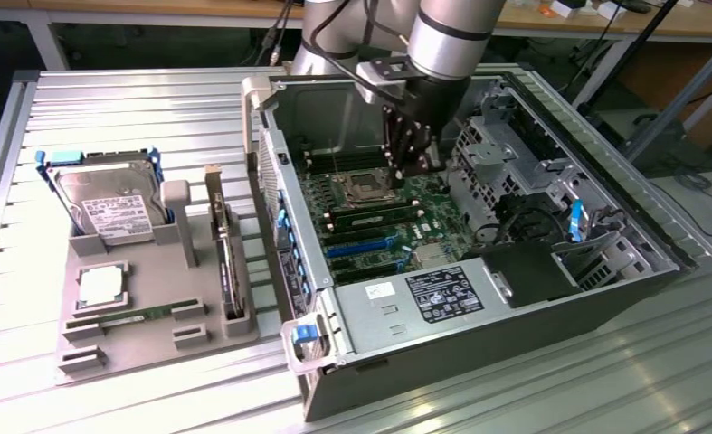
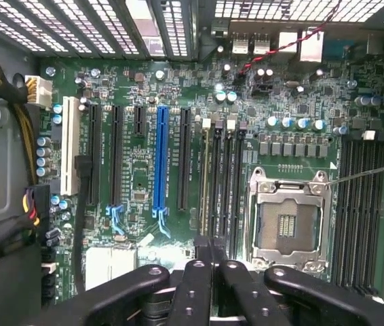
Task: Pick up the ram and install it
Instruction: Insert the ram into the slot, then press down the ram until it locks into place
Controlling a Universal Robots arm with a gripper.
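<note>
The ram (image 1: 365, 218) stands on edge in the bank of memory slots on the motherboard (image 1: 434, 217), just beside the empty processor socket (image 1: 362, 187), inside the open computer case (image 1: 452, 303). The gripper (image 1: 410, 165) hangs over the far end of that bank, its fingers (image 2: 197, 278) pressed together with nothing between them. I judge the install step to be in hand: the stick looks placed, but I cannot tell if it is latched. Seating calls for a straight push down along the slot line. A like green stick (image 1: 132, 317) lies in the grey tray (image 1: 127, 351), well apart.
</note>
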